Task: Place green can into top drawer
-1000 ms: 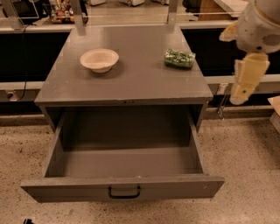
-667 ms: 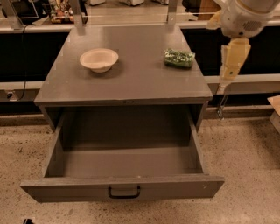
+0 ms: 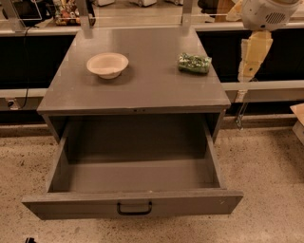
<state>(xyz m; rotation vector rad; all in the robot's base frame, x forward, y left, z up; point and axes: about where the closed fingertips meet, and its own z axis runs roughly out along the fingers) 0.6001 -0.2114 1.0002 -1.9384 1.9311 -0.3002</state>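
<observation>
One arm (image 3: 266, 13) hung at upper right, gripper (image 3: 253, 57) pointing down, open and empty.
Mottled green can (image 3: 194, 62) lay sideways on the cabinet (image 3: 142, 90), near its right edge, above the open drawer (image 3: 133, 204).

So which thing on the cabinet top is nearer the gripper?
The green can, on the right; the gripper hangs just beyond that edge. The cream bowl sits left.

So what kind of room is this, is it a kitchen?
Probably a robot test lab, not a kitchen. A robot's gripper hangs to the right of a plain grey cabinet. The cabinet's top drawer is open, and it stands on a speckled hard floor.
</observation>
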